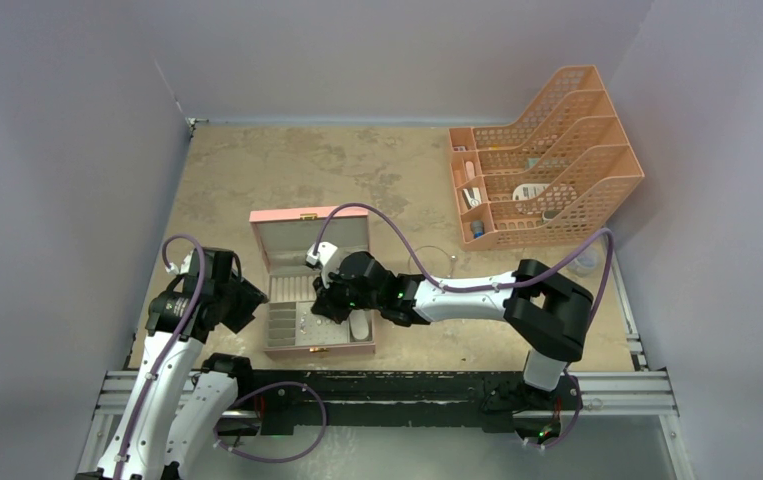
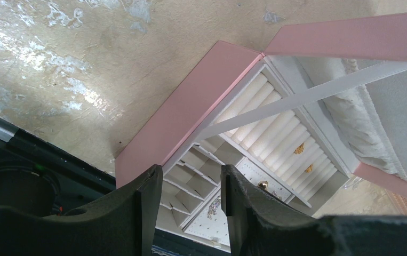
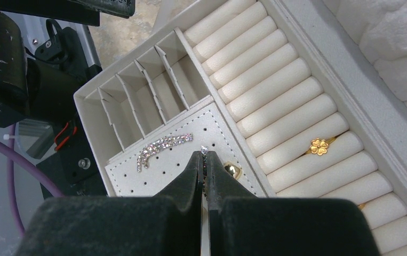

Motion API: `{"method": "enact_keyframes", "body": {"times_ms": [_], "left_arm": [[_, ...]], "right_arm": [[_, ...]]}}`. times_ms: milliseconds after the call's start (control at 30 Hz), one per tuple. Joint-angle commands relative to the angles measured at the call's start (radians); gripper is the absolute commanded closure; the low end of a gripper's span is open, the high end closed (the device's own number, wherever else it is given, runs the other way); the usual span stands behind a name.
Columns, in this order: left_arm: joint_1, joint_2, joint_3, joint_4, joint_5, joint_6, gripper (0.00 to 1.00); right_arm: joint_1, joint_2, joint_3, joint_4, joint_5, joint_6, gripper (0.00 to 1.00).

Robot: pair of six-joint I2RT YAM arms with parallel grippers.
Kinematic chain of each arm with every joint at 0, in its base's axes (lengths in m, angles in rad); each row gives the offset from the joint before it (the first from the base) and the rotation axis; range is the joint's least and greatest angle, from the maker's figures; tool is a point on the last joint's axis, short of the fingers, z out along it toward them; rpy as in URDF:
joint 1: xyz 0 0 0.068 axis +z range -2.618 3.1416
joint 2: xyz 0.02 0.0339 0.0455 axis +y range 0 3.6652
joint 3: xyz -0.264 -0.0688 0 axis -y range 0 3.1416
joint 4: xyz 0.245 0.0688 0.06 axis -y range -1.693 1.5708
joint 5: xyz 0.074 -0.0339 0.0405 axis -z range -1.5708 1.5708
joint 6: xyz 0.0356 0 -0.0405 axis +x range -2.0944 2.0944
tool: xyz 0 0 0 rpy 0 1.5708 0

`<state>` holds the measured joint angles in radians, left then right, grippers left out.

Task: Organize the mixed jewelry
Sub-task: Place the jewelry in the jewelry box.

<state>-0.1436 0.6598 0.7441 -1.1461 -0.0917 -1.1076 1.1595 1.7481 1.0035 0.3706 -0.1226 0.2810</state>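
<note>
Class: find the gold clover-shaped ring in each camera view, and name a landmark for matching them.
Top external: too small to make out.
Left wrist: gold clover-shaped ring, right of centre, slightly low.
Right wrist: ring right of centre, slightly low.
Shared landmark: the cream padded rolls holding it.

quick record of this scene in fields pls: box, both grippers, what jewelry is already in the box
box: pink jewelry box, lid open
left gripper: open, empty, beside the box's left side
right gripper: shut on a crystal strand, over the perforated panel
on panel: curved crystal piece, gold stud
in ring rolls: gold clover ring
</note>
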Motion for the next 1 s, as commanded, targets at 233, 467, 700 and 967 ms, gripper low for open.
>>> {"method": "enact_keyframes", "body": {"times_ms": [233, 467, 700, 967], "left_arm": [[0.002, -0.010, 0.026, 0.008, -0.009, -0.005, 0.56], [0.003, -0.012, 0.026, 0.008, -0.009, -0.005, 0.56], [0.003, -0.014, 0.026, 0.008, -0.009, -0.005, 0.56], [0.003, -0.013, 0.026, 0.009, -0.009, -0.005, 0.56]], "right_arm": [[0.007, -0.018, -0.008, 0.036, -0.040, -0.014, 1.00], [0.008, -0.018, -0.011, 0.035, -0.049, -0.016, 1.00], [0.011, 0.002, 0.009, 0.010, -0.029, -0.019, 1.00], [0.023, 0.010, 0.015, -0.027, -0.032, -0.080, 1.00]]}}
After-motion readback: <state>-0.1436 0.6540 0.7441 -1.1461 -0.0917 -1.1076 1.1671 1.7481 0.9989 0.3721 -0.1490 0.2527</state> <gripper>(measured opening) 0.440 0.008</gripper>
